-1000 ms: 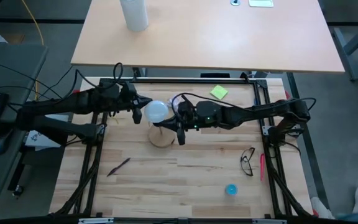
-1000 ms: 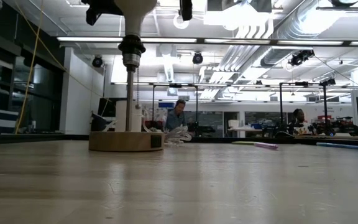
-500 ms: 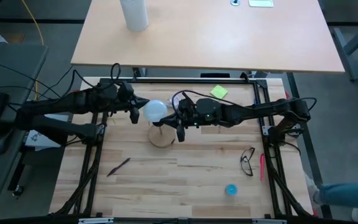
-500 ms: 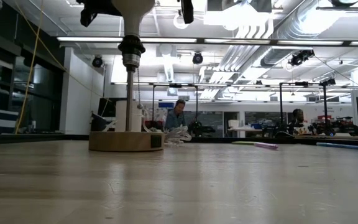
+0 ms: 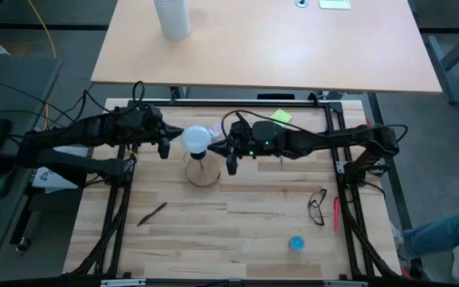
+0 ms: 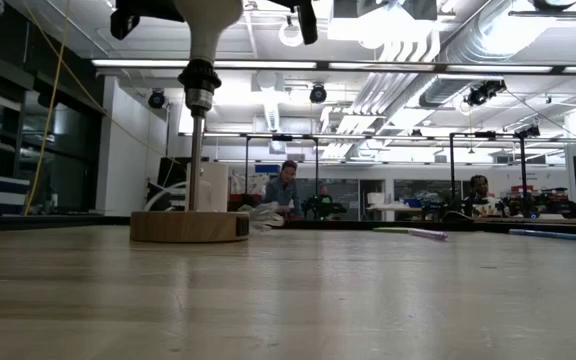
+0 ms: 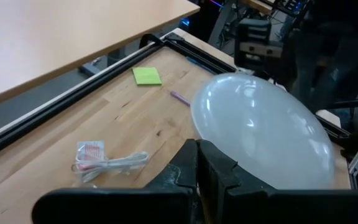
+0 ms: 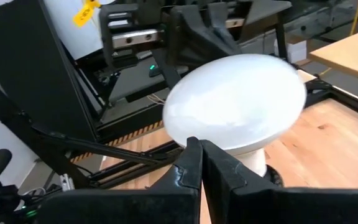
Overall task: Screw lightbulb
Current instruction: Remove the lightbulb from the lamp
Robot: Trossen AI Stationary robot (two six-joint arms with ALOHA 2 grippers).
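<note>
lightbulb [image 5: 197, 139] sits upright on the black socket post of the round wooden base [image 5: 203, 173], near the back middle of the counter [image 5: 237, 223]. left tool [image 5: 166, 140] and right tool [image 5: 228, 147] both have their fingers pressed together, holding nothing, each just beside the globe on opposite sides, maybe touching it. looks like the screwing step itself. can't tell how far the base is threaded in. next move probably needs a real grip or steady side pressure to turn the globe without tipping the base.
</note>
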